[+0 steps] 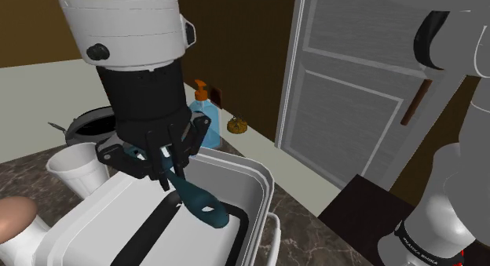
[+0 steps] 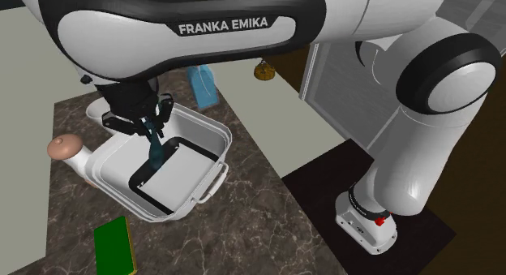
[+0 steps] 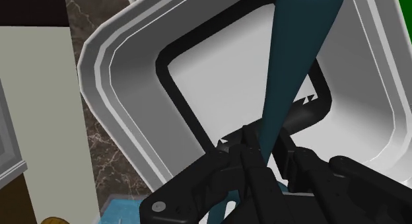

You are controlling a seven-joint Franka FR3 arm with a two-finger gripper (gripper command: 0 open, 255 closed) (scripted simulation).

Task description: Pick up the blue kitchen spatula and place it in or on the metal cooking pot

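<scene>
Your gripper [image 1: 169, 166] is clenched on the neck of the blue-green spatula [image 1: 200, 200], by its slotted head. The spatula hangs slanting down from the fingers into the mouth of the white, square-cornered tub [image 1: 259, 178] at the lower middle of the shoulder view. Left of centre in the second exterior view, the gripper [image 2: 146, 123] is above and the spatula [image 2: 154, 152] points down over the dark-edged floor of the tub [image 2: 217, 137]. In the wrist view the spatula [image 3: 297, 64] widens as it runs away from the gripper [image 3: 261, 160], with the tub's rim [image 3: 105, 64] around it.

The step in hand, as I judge it, is to lift the spatula out of the tub and carry it to the round metal pot. I cannot tell whether the handle end touches the floor. Lift slowly and straight up, keeping hold, so that the tool clears the rim. It hangs tilted, so watch the side where the handle end points. Raise that end clear of the walls.

Stay closed and lift straight up until the whole spatula is above the rim before you swing away, and open only over the round metal pot. A sideways exit could catch the handle on the rim. Mind the white cup [image 1: 74, 166] just beside the tub at the left of the shoulder view.
</scene>
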